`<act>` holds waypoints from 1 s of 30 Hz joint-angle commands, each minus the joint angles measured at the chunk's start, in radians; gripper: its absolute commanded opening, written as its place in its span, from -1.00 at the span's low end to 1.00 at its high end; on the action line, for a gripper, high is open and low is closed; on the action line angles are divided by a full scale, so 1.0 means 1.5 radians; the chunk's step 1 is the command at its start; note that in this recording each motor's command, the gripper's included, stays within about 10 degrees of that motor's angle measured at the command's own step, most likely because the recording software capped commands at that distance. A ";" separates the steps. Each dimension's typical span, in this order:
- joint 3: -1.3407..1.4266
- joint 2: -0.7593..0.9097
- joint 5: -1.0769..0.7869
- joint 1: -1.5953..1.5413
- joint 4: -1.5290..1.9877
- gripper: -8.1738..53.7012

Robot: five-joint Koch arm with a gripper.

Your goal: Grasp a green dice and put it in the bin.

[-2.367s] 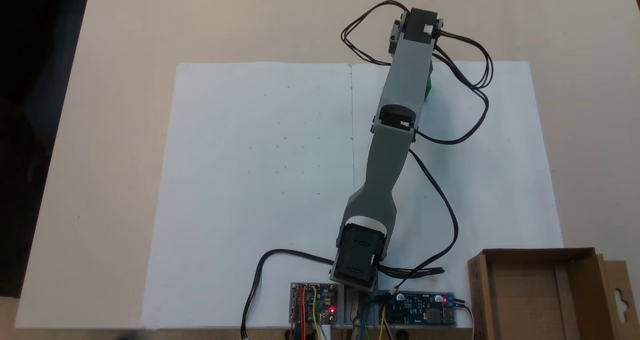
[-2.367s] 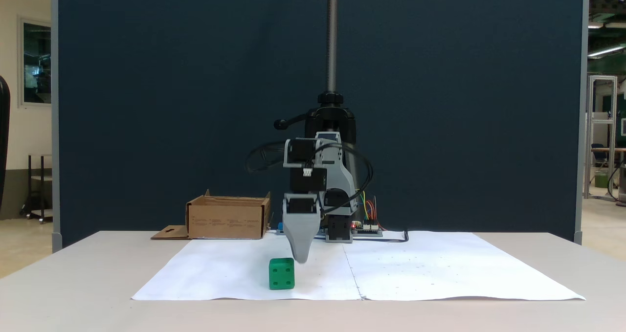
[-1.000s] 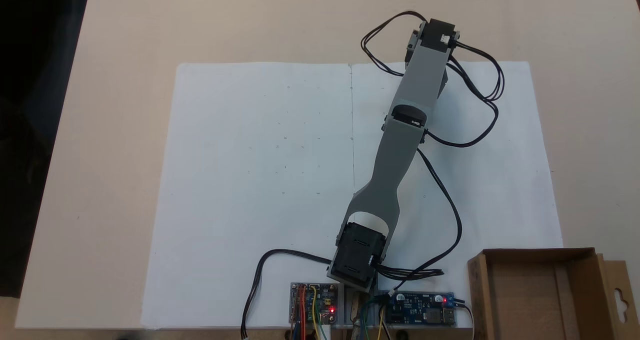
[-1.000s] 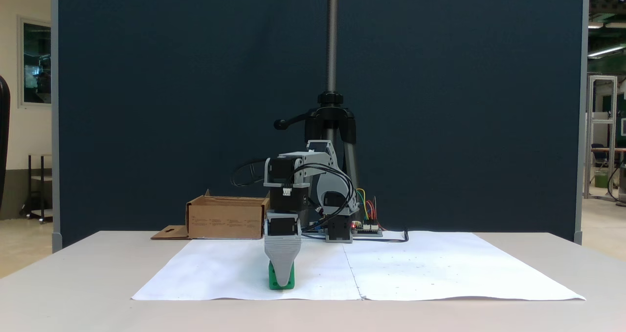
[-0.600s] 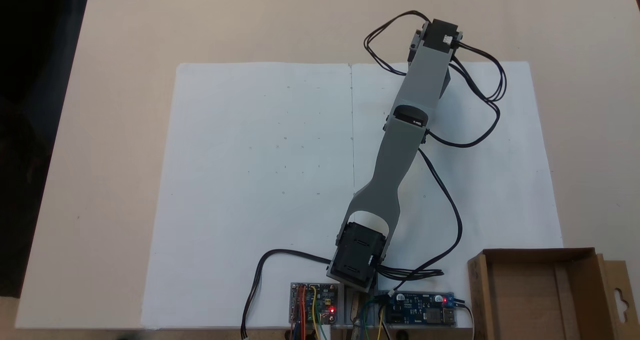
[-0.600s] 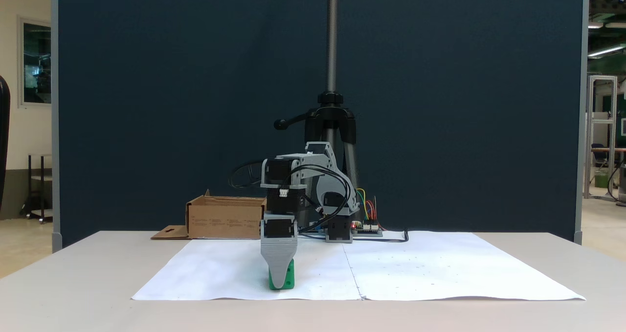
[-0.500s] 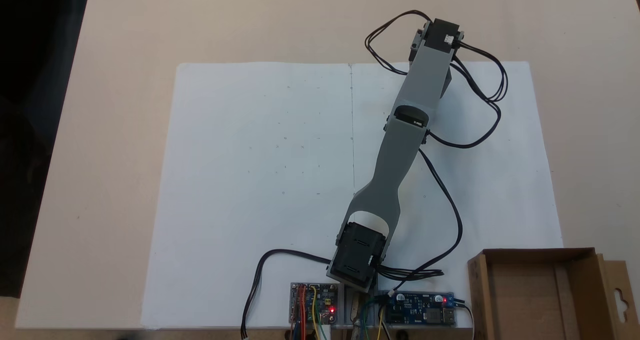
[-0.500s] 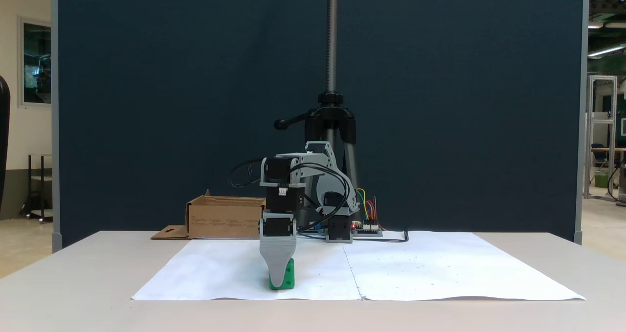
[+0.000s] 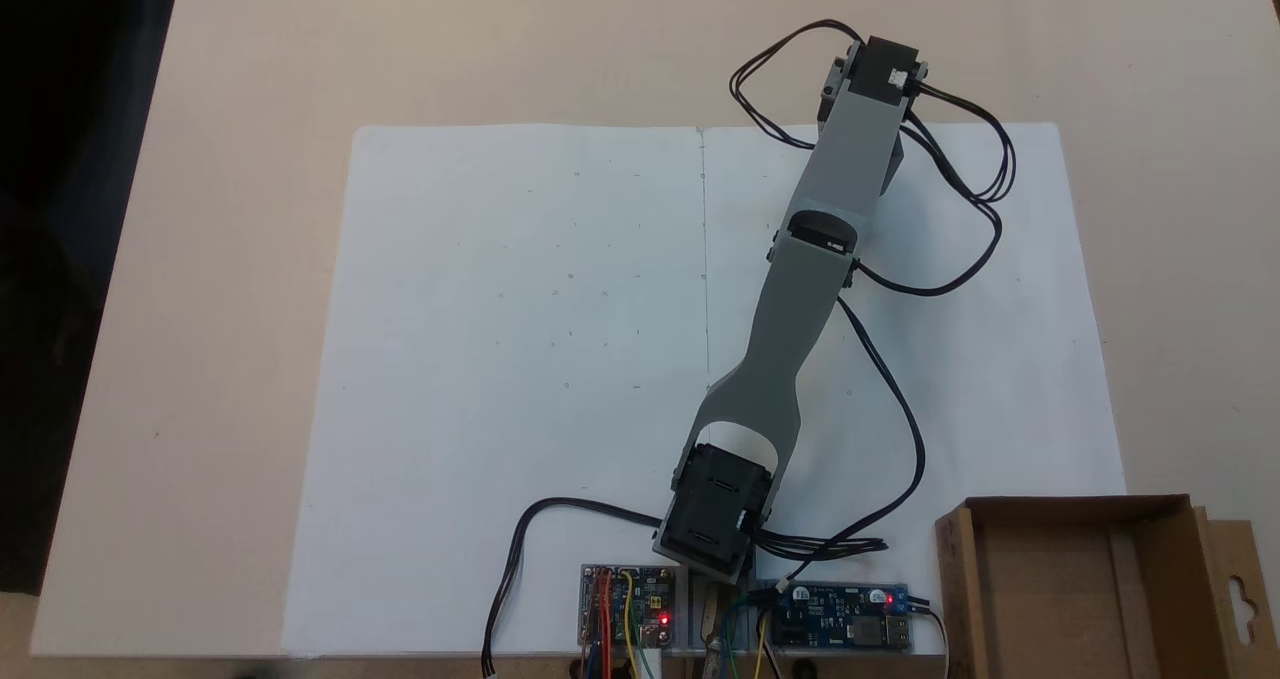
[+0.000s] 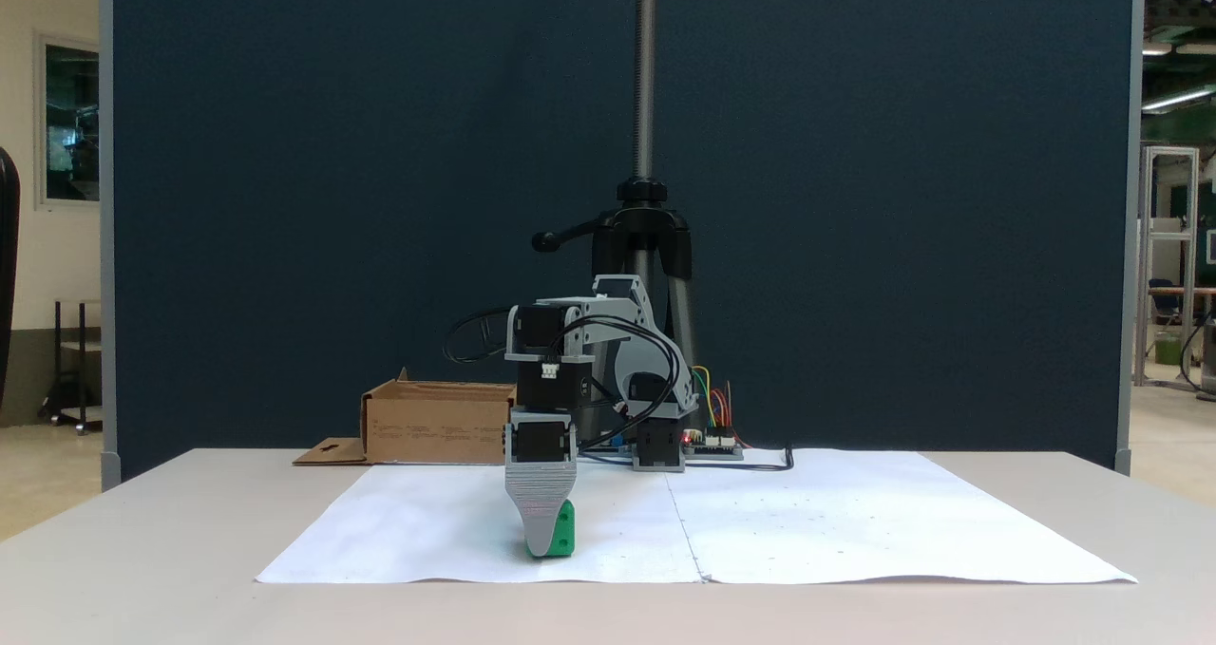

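In a fixed view from the front, the green dice (image 10: 565, 529) rests on the white paper, mostly covered by the grey front jaw of my gripper (image 10: 541, 548). That jaw points straight down with its tip at the paper. The other jaw lies behind it, so I cannot tell whether the gripper is open or shut. In a fixed view from above, my arm (image 9: 850, 154) stretches to the far right of the paper and hides the dice. The bin (image 9: 955, 589) is a shallow brown cardboard box at the near right corner, and the same bin (image 10: 437, 426) appears behind my arm.
White paper (image 9: 520, 359) covers the middle of the beige table (image 9: 250, 79). Circuit boards (image 9: 840, 619) and black cables (image 9: 900, 429) sit at the arm's base. The bin's flap (image 9: 1240, 599) with a hang-hole sticks out sideways. A stand pole (image 10: 646, 75) rises behind the arm.
My gripper came down from above and beside the dice until its front jaw covered it. In the last half second the dice shifted slightly right and seems turned a little.
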 commanded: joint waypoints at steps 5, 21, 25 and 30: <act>-0.061 0.013 -0.061 0.010 0.010 -0.35; -0.141 0.106 0.045 0.194 0.064 -0.35; -0.142 0.126 0.044 0.324 0.061 -0.35; -0.142 0.210 0.044 0.507 0.099 -0.35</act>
